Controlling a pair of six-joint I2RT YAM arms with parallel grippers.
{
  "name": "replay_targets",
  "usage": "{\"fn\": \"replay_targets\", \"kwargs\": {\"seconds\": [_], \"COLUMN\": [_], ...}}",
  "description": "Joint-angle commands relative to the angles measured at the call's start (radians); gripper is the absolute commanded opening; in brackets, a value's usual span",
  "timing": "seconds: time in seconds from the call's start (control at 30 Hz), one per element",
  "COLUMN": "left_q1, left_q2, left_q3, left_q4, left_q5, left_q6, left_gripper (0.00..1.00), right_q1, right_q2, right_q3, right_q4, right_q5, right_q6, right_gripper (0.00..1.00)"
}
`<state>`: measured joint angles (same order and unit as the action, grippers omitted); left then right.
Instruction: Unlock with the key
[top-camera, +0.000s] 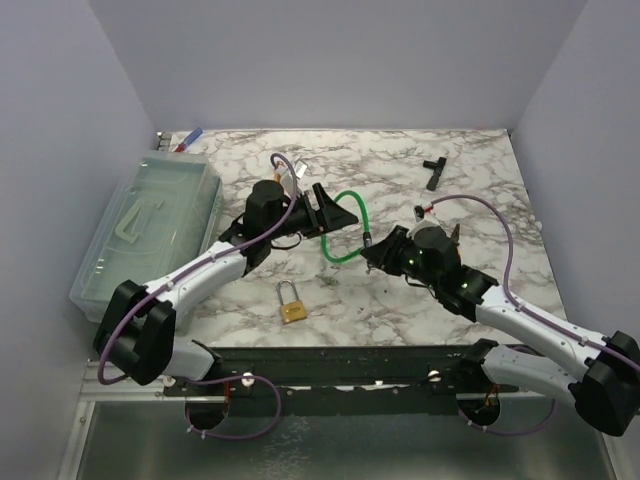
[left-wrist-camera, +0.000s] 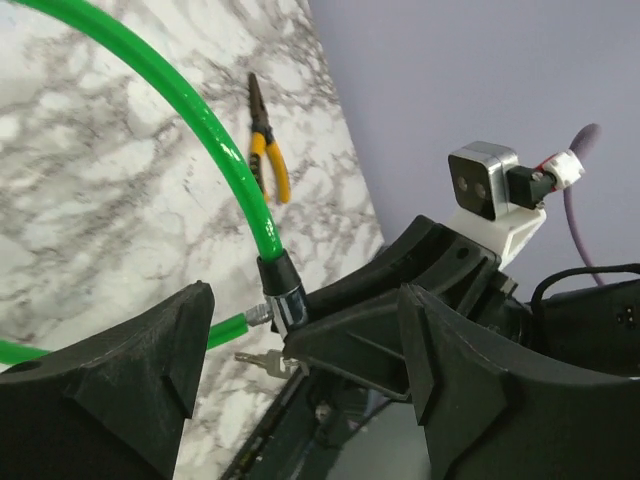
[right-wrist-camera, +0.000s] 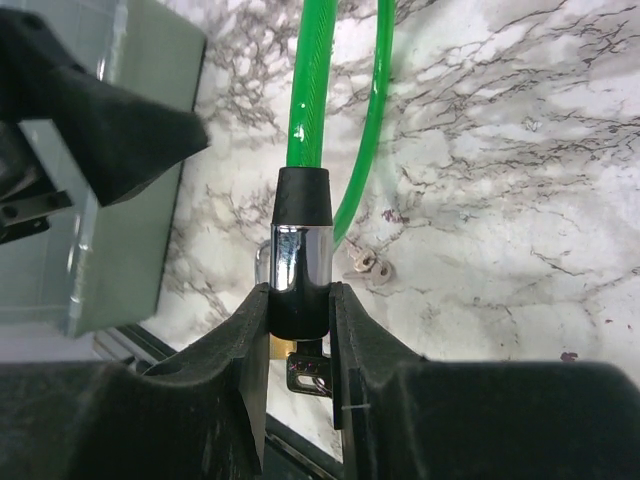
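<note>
Both arms at the cable: right gripper (right-wrist-camera: 298, 300) clamped on the cable end (right-wrist-camera: 297, 250); left gripper (top-camera: 338, 210) wide open and empty; key (right-wrist-camera: 368, 265) at the held cable end.

Top view: the two grippers met at the green cable (right-wrist-camera: 310, 90) mid-table, and the padlock (top-camera: 291, 308) lay apart, nearer the arm bases, untouched. Left wrist view: the jaws stood well apart with nothing between them, facing the pinched cable end, probably placed to take it; yellow-handled pliers (left-wrist-camera: 265, 150) lay beyond. Right wrist view: the fingers pinched the chrome ferrule, likely to steady it. A small silvery piece, judged to be the key, hung at the cable end held by the right gripper, not yet taken by the left, so unlocking looked not yet begun.
</note>
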<state>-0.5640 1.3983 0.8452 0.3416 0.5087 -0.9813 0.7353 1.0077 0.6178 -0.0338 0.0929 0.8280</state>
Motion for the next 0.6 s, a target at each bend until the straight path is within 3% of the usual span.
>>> {"fn": "replay_targets", "kwargs": {"seconds": [0.0,0.1,0.27,0.57], "left_q1": [0.006,0.006,0.006,-0.065], "left_q2": [-0.100,-0.151,-0.187,-0.159], "left_q3": [0.094,0.098,0.051,-0.069], "left_q4": [-0.304,-0.386,-0.393,-0.171], "left_q5": [-0.123,-0.162,-0.195,-0.152], "left_q6": [0.300,0.440,0.648,1.093], "left_gripper": [0.78,0.78,0.78,0.78], "right_q1": [-0.054,-0.113,-0.244,-0.255], "right_q2": [-0.028,-0.038,-0.004,0.043], "right_q3": [-0.044,-0.046,-0.044,-0.009], "right_q4": [0.159,0.157,0.165,0.133], "right_q5": [-0.013,-0.044,-0.205,-0.270], "right_q6": [0.101,0.123,0.171,0.192], "right_gripper": [0.01,0.01,0.01,0.01]}}
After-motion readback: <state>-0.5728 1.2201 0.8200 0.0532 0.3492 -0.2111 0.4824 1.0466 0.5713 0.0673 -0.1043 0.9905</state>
